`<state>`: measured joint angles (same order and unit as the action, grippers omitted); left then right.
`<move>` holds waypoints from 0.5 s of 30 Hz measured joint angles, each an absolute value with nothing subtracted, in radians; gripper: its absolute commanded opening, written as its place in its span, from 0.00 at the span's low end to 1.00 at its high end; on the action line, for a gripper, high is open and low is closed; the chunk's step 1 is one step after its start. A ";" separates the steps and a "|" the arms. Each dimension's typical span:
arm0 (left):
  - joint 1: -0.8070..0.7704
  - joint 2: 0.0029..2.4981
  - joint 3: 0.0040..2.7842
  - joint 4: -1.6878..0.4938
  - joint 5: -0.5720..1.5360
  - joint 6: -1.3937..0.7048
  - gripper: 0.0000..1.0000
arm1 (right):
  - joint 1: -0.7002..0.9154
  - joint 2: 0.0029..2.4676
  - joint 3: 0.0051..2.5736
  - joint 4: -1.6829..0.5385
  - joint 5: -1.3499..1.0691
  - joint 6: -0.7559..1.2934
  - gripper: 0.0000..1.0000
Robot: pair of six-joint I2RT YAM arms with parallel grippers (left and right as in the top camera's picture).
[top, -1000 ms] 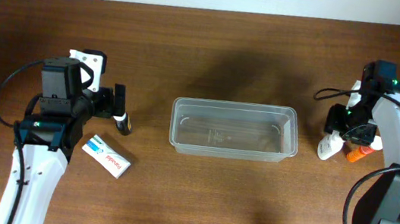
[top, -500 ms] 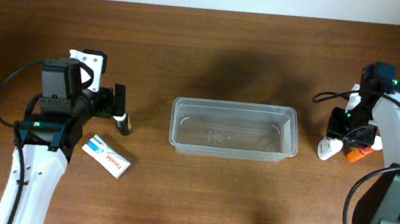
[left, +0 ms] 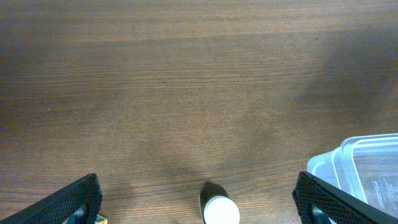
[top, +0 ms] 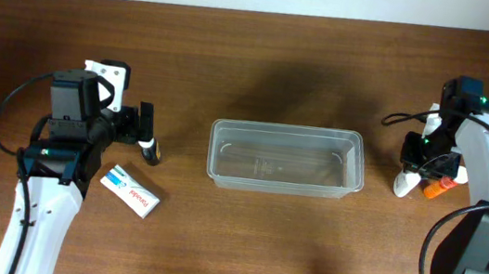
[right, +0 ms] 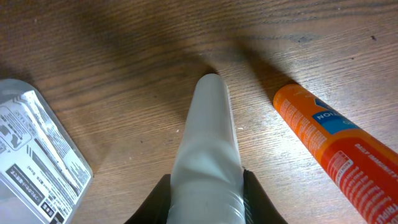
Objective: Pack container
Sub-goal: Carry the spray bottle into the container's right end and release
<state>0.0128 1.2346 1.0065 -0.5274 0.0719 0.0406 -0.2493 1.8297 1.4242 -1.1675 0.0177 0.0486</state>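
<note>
Near the bench's right edge the white bottle (right: 208, 143) is now tipped more upright, clamped in the right jaws; pickup is judged begun; the left jaws are spread wide; the container (top: 283, 188) is left mid-bench.

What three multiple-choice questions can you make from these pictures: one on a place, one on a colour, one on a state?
1. Relative to the tub, the small box lies:
A. inside it
B. on the table, apart from it
C. across its rim

2. The tube beside the white bottle is:
A. green
B. orange
C. black

3. The right claw is:
A. open above the tub
B. shut on the box
C. shut on the white bottle

Answers:
1 B: the overhead view shows the box on bare wood, clear of the tub.
2 B: its body is plainly orange.
3 C: its fingers clamp both sides of the bottle.
</note>
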 measured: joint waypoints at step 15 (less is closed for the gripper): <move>0.013 1.235 1.007 -0.511 0.072 0.041 0.99 | -0.213 1.767 1.524 -1.303 -0.056 -0.029 0.17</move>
<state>0.0128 1.2346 1.0065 -0.5110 0.0723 0.0406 -0.2131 1.7668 1.5238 -1.3029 -0.0563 -0.0288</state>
